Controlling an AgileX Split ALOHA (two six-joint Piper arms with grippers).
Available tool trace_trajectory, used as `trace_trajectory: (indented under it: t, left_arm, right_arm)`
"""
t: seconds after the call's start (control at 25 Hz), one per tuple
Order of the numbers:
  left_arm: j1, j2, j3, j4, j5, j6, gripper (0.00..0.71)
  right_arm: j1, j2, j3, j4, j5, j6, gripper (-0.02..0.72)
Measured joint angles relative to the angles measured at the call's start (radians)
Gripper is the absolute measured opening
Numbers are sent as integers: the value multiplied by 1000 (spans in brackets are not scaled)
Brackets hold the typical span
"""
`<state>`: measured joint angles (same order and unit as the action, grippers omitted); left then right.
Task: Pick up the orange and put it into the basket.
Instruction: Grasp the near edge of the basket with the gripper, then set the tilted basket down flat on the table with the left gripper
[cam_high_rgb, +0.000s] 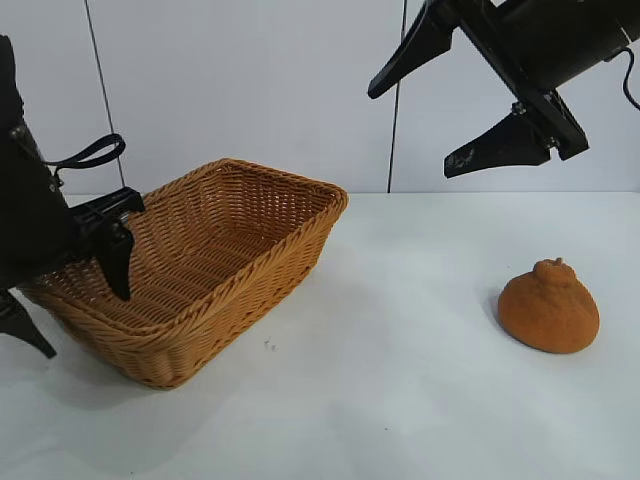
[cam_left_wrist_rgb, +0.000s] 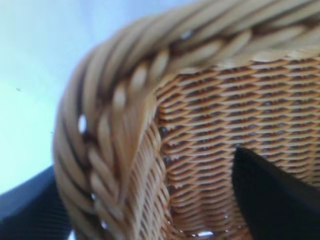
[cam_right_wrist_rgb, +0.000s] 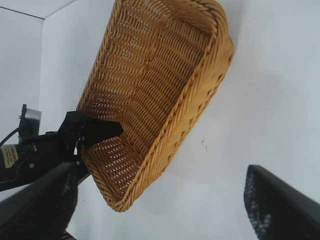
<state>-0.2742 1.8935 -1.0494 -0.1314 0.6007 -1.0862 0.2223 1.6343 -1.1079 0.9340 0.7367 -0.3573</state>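
Since the orange (cam_high_rgb: 549, 307) sits on the table (cam_high_rgb: 420, 400) well apart from the basket (cam_high_rgb: 245, 175), whose rim the left gripper (cam_high_rgb: 95, 262) is closing on, we'd have the spread right gripper (cam_high_rgb: 450, 110) cup its rough, firm, light dome

One wicker basket (cam_high_rgb: 200, 290), one orange (cam_high_rgb: 549, 307), one white bench (cam_high_rgb: 400, 400), and two black robot hands: left hand (cam_high_rgb: 75, 275), right hand (cam_high_rgb: 440, 110).

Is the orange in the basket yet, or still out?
Out. The orange sits on the table, well apart from the empty basket.
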Motion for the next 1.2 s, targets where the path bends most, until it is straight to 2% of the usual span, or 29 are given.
trace_trajectory:
  t: [0.16,0.32,0.56,0.72,0.92,1.2]
  left_arm:
    - [1,-1,-12,-4,3,10,97]
    - [11,-1,-68,-10,37,107,91]
    - [72,1,-189,-117,105,374,85]
    - [107,33,-279,-138,201,535,85]
    - [108,88,-357,-140,324,716,85]
    - [88,132,-417,-154,401,867,85]
  right_arm:
    - [0,0,0,0,0,0,620]
    - [0,0,0,0,0,0,620]
    - [0,0,0,0,1,0,620]
    - [0,0,0,0,1,0,620]
    - [0,0,0,0,1,0,620]
    - [0,0,0,0,1,0,620]
